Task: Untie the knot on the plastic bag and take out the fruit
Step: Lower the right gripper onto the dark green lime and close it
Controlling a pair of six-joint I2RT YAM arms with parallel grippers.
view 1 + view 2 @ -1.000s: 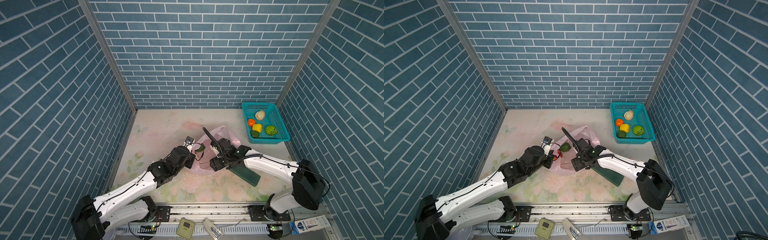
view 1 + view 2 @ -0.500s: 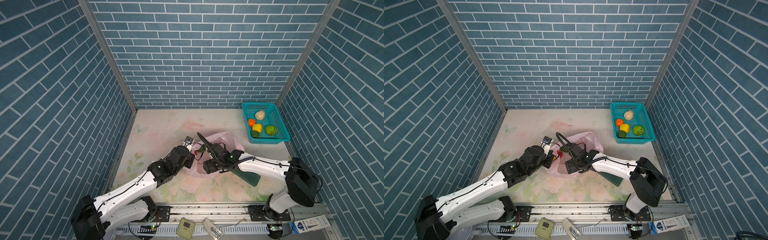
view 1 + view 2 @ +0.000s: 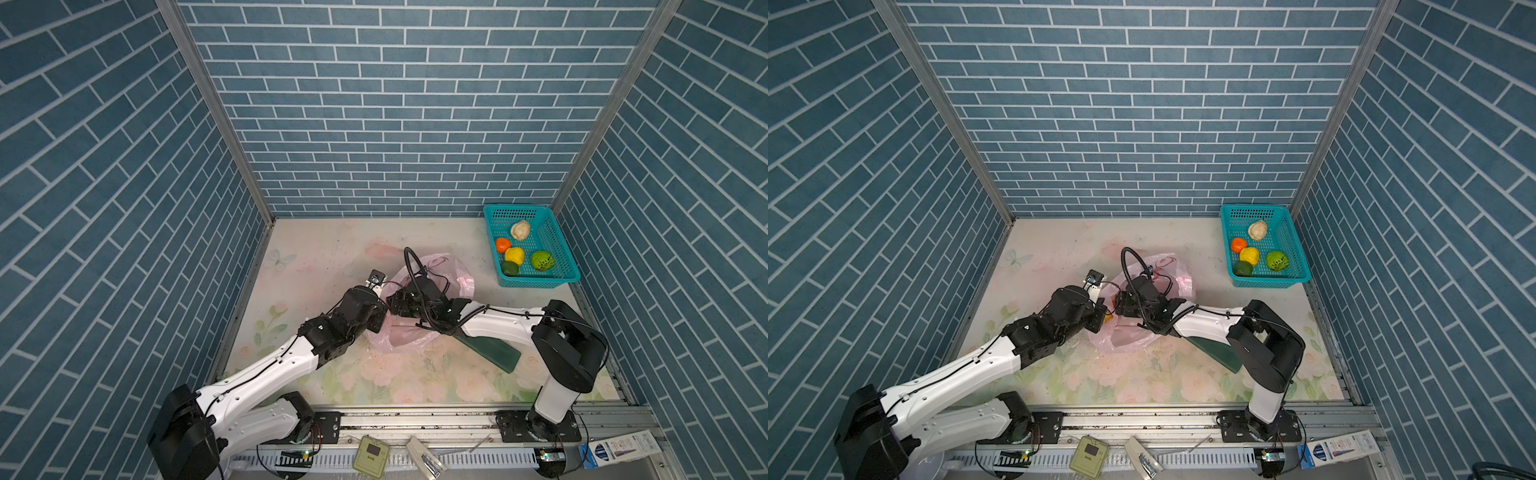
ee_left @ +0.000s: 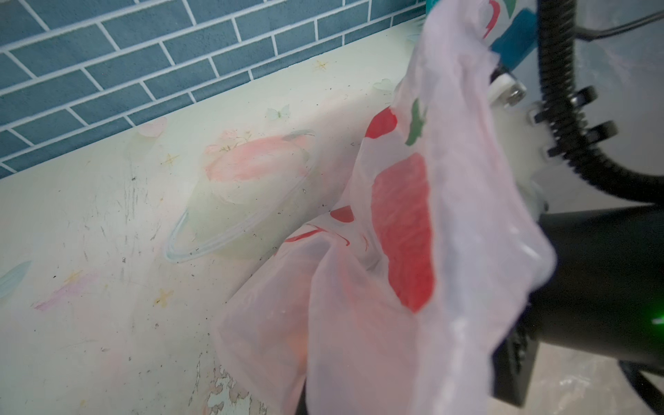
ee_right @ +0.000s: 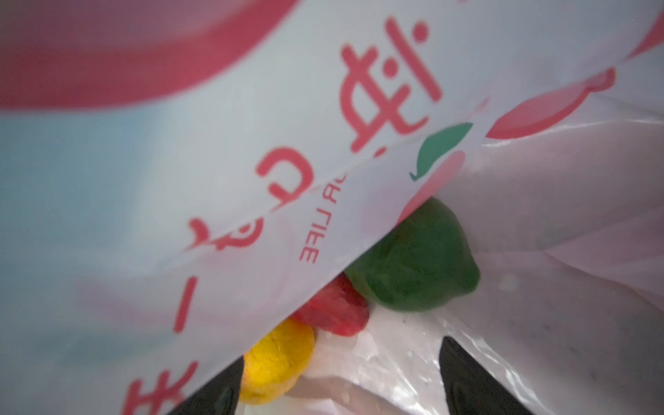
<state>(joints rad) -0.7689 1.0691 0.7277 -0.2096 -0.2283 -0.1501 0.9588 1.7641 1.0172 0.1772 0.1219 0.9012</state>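
- Jaws of your right end effector (image 5: 341, 388) stand wide and empty inside the plastic bag (image 3: 399, 336), just short of green, red and yellow fruit (image 5: 413, 258).
- Your left end effector (image 3: 385, 308) is pinched shut, apparently on the bag's rim.
- Knot looks undone; five pieces lie in the basket (image 3: 515, 208).

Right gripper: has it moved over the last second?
Yes. In a top view the right gripper has shifted left, farther from the teal basket, with its jaws open inside the plastic bag.

arms (image 3: 270, 365): white links, black joints | cable (image 4: 555, 72) — black ribbed hose | fingers (image 5: 467, 377) — black
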